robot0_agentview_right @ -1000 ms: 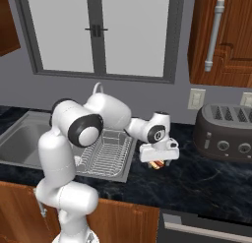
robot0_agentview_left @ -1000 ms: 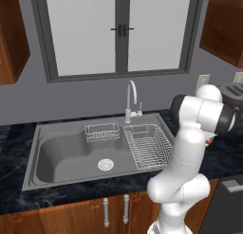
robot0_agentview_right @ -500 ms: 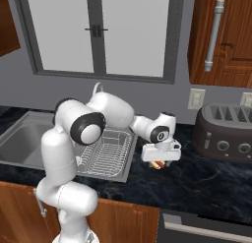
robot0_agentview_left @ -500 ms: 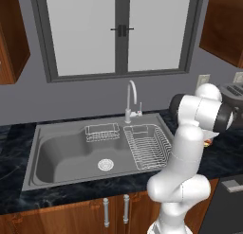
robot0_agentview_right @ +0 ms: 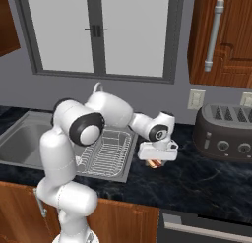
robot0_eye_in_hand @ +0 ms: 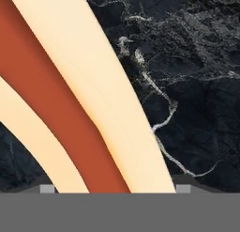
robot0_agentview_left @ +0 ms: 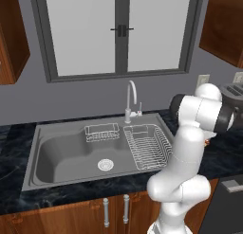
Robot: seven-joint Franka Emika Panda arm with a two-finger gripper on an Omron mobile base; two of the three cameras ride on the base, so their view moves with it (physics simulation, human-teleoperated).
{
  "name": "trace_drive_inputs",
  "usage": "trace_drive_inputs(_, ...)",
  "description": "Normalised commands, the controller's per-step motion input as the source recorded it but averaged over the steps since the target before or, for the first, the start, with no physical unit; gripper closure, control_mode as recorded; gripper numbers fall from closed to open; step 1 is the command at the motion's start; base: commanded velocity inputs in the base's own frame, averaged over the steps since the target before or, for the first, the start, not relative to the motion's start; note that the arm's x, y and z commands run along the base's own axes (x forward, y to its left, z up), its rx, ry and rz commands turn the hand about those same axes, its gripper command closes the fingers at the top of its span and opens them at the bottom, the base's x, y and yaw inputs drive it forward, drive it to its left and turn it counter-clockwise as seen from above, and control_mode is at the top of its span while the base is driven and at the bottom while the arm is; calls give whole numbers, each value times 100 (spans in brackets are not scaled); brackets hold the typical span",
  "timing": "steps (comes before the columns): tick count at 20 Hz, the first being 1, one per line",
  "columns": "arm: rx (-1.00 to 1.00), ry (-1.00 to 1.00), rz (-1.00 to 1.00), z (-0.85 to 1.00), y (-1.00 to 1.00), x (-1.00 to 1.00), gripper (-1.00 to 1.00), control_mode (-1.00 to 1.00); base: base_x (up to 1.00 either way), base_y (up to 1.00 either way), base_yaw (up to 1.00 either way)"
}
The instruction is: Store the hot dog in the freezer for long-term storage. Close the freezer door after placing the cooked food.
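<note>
I have the pincer low over the dark marble table, right of the dish rack, with the hot dog directly under it — bun and sausage loom huge in the hand view. I cannot tell how wide the fingers stand or whether they grip yet. To do this well, I'd centre the bun between the tips and squeeze gently before lifting. Against a second ago, the hand sits slightly lower and closer — the base is unmoved.
</note>
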Motion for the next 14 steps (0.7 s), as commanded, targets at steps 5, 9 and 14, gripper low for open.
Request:
trace_drive_inputs(5, -3, 0, -25, 7, 72, -17, 100, -100, 0, 0, 0)
trace_drive_inputs(9, -6, 1, -28, 35, 98, -3, 100, -100, 0, 0, 0)
trace_drive_inputs(14, -12, 0, -28, 62, 82, 0, 100, -100, 0, 0, 0)
